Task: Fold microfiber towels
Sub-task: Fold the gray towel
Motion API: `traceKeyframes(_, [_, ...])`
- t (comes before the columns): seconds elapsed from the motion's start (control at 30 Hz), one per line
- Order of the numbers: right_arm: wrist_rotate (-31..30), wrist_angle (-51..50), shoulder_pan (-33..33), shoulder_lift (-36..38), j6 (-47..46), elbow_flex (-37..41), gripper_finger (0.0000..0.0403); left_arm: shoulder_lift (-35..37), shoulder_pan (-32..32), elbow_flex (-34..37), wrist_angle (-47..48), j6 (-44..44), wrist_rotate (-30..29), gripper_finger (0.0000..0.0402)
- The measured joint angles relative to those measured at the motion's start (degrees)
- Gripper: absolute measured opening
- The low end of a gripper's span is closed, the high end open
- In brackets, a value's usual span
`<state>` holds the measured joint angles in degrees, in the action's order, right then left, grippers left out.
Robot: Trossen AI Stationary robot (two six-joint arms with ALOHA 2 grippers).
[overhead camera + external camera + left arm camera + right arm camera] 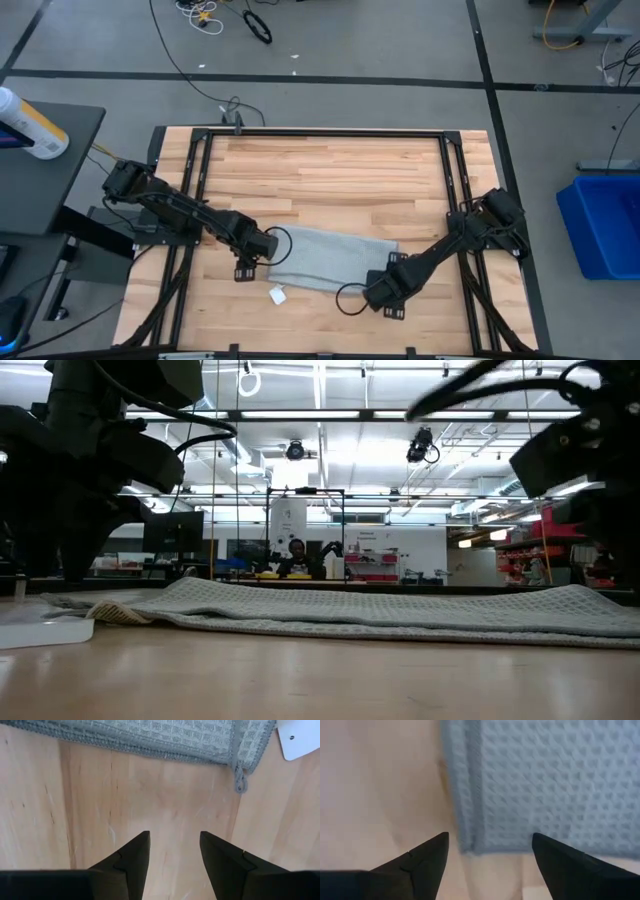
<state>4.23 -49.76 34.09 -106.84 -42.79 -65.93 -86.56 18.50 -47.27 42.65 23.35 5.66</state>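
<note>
On the wooden surface (330,170) my microfiber towel (325,258) lies near the front edge, apparently folded once into a strip with more folding left, while my left hand (268,244) and right hand (375,289) flank it, fingers apart, holding nothing.

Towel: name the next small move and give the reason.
Probably bring the right gripper forward and close it on the towel edge for another fold. Both grippers stand open and empty; the towel lies as a flat strip, its edge just ahead of the right fingers. The left gripper waits over bare table.
</note>
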Motion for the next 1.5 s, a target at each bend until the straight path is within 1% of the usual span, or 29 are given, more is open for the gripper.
traceKeyframes(0.17, [-1.26,-3.4,-0.36,-0.09,0.18,0.0,0.031,0.0,0.02,-2.54,0.33,-0.3,-1.21,0.0183])
traceKeyframes(0.27, [-1.38,-5.98,-0.53,-0.07,0.2,-0.63,0.0315,0.0,0.02,-5.34,1.97,-1.43,-2.52,0.0183])
traceKeyframes(0.4, [-3.22,-8.32,-0.54,0.0,0.53,-2.63,0.0316,0.02,0.0,-8.84,4.68,-3.0,-4.77,0.0183])
traceKeyframes(0.53, [-7.53,-13.07,-0.66,0.04,3.53,-7.69,0.0307,0.02,-0.07,-12.75,7.48,-4.57,-7.57,0.0183])
traceKeyframes(0.7, [-15.41,-20.47,-1.89,0.13,6.47,-14.96,0.0292,0.02,-0.07,-17.8,10.9,-6.17,-11.94,0.0183])
traceKeyframes(0.8, [-18.46,-24.09,-3.29,0.24,8.87,-17.31,0.0282,0.02,-0.86,-19.28,11.47,-7.65,-14.38,0.0183])
traceKeyframes(0.9, [-18.71,-26.84,-5.41,0.24,10.82,-17.35,0.0277,0.02,-3.46,-19.09,11.4,-9.38,-13.23,0.0183])
traceKeyframes(1.1, [-19.1,-30.9,-10.23,0.24,14.68,-12.58,0.0287,0.02,-10.36,-18.13,11.86,-15.06,-12.85,0.0183])
traceKeyframes(1.27, [-19.47,-31.53,-14.17,0.34,17.96,-8.39,0.0285,0.02,-16.46,-18.13,10.14,-20.66,-6.6,0.0183])
traceKeyframes(1.37, [-19.71,-31.23,-16.44,0.35,19.58,-6.72,0.0278,0.02,-19.71,-18.13,9.96,-23.52,-5.43,0.0184])
traceKeyframes(1.5, [-19.05,-29.61,-18.46,0.35,20.99,-5.84,0.0277,-0.43,-22.61,-18.13,9.2,-24.59,-0.45,0.0184])
